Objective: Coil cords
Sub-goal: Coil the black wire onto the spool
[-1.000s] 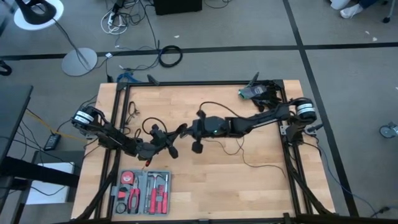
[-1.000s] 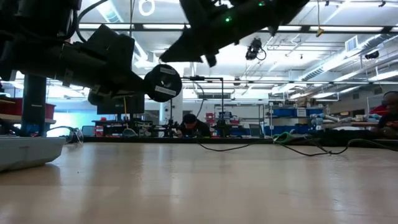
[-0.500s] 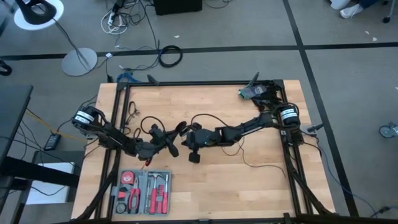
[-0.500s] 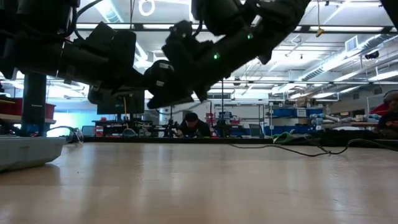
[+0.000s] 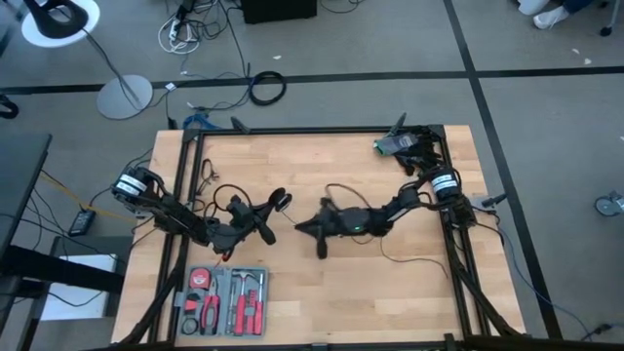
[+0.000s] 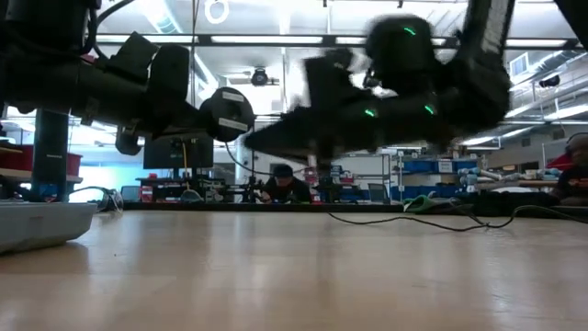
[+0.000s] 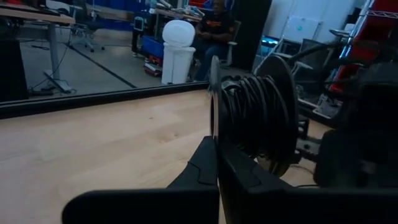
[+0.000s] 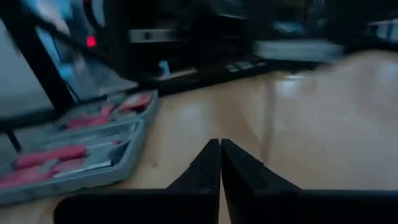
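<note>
The black cord is partly wound on a small round black puck (image 7: 255, 118), which shows in the low view as a disc (image 6: 227, 113) held above the table. My left gripper (image 7: 217, 163) is shut on that puck at the table's left middle (image 5: 265, 213). Loose cord (image 5: 336, 187) trails on the table (image 5: 400, 255) toward the right edge. My right gripper (image 5: 299, 227) hovers just right of the puck, level and shut (image 8: 221, 152); a thin cord runs from the puck toward its fingertips. My left gripper pinches the puck's thin flange at its lower rim (image 7: 214, 134) between the two fingers. The fingers come in level from the table's left. The puck stands on edge, clear of the table, with the wound cord beside the fingers. My right gripper: I cannot tell whether it touches the cord.
A grey case of red-handled tools (image 5: 224, 300) lies at the near left and also shows in the right wrist view (image 8: 74, 137). A green-black item (image 5: 395, 144) sits at the far right corner. A black frame (image 5: 312, 130) edges the table. A person (image 6: 280, 184) sits far behind.
My right gripper has come down from well above the puck to about its height and shifted toward the table's near edge, its wrist rolling and its arm folding back toward the right. The arm's own cable has followed it. The left gripper and puck have stayed in place.
</note>
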`<state>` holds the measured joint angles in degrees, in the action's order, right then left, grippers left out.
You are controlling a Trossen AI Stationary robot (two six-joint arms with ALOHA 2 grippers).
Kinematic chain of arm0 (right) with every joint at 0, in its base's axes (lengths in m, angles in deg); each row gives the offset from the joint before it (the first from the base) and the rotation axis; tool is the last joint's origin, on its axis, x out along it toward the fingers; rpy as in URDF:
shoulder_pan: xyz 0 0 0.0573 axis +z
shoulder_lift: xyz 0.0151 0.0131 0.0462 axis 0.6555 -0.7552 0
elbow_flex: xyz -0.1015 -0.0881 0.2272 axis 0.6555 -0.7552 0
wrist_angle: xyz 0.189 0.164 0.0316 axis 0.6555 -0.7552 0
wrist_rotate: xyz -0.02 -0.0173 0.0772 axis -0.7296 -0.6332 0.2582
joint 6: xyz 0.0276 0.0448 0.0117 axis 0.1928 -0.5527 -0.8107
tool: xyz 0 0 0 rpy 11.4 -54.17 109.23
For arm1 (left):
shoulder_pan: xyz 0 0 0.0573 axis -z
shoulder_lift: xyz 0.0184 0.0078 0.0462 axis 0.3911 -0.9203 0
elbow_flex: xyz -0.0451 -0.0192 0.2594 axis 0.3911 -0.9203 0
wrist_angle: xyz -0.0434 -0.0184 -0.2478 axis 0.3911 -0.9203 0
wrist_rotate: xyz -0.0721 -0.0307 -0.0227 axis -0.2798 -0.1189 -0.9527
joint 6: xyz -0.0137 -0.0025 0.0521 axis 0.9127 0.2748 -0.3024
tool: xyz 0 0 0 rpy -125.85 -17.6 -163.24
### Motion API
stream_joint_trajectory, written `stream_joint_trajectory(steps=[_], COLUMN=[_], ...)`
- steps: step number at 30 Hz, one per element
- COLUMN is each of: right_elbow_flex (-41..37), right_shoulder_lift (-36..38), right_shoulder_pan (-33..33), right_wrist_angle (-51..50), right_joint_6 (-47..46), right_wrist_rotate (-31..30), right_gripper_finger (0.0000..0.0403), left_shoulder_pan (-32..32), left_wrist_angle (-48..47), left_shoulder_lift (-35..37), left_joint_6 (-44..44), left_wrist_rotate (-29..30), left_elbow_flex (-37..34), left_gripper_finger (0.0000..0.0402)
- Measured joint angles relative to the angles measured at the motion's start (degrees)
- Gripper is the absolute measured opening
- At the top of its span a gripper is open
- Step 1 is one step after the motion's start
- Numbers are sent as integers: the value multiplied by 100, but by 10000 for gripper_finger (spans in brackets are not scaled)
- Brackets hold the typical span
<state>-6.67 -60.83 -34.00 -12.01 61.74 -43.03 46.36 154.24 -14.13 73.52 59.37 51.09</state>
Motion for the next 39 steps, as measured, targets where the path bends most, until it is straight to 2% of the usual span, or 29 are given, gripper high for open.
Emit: stream_joint_trajectory(steps=[4, 6, 9, 12, 20, 28, 36, 39], right_elbow_flex=[-664, -739, -698, -565, -271, -236, -239, -238], right_shoulder_lift=[-406, -448, -474, -461, -327, -278, -278, -278], right_shoulder_pan=[-292, -395, -468, -472, -470, -424, -318, -319], right_wrist_angle=[1690, 1980, 1869, 1747, -39, -118, 94, 64], right_joint_6=[-466, -362, -298, -187, -70, 503, 1197, 1215], right_wrist_rotate=[48, 340, 714, 799, 819, 814, -108, -218], right_gripper_finger=[9, 10, 15, 24, 78, 130, 138, 137], left_shoulder_pan=[0, -2, 0, -1, 0, -2, -2, -2], left_wrist_angle=[2, 2, 1, -11, -28, -74, -72, -73], left_shoulder_lift=[0, 0, 0, 0, 0, 0, 0, 0], left_joint_6=[0, -2, 1, 0, -6, -10, -19, -21], left_wrist_rotate=[-5, -30, -52, -55, -158, -160, -189, -197], left_elbow_flex=[-2, -2, 0, 0, -2, -2, -2, -2], left_gripper_finger=[0, 0, 0, 0, 0, 0, 0, 0])
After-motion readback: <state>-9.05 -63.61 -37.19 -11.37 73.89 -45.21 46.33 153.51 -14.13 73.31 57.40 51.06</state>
